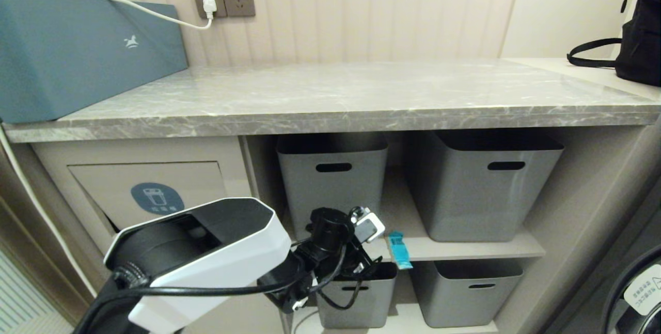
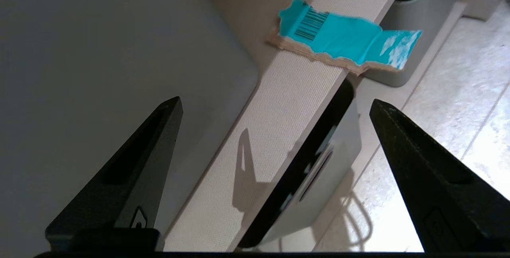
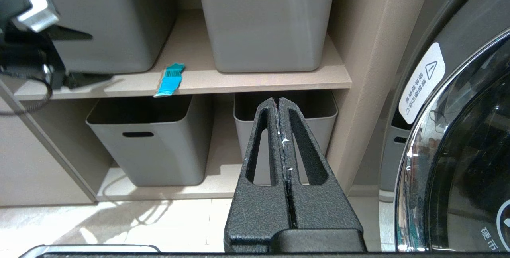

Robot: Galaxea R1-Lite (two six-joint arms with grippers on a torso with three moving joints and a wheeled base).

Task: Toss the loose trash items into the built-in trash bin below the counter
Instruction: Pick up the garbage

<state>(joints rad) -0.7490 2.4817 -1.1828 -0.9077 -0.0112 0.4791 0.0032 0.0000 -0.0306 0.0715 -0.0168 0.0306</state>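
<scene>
My left gripper (image 2: 275,106) has its fingers spread wide with nothing between them, just beside the upper-left grey basket (image 1: 333,179). Past the tips lies the teal barcoded wrapper (image 2: 342,38), a torn scrap with a tan cardboard edge, across the shelf (image 2: 275,110) lip and overhanging it, untouched. Open floor (image 2: 458,90) lies beyond the edge. My right gripper (image 3: 279,100) is closed and empty, off to the side. Farther left, the built-in trash bin (image 1: 150,189) flap sits under the counter (image 1: 335,96).
</scene>
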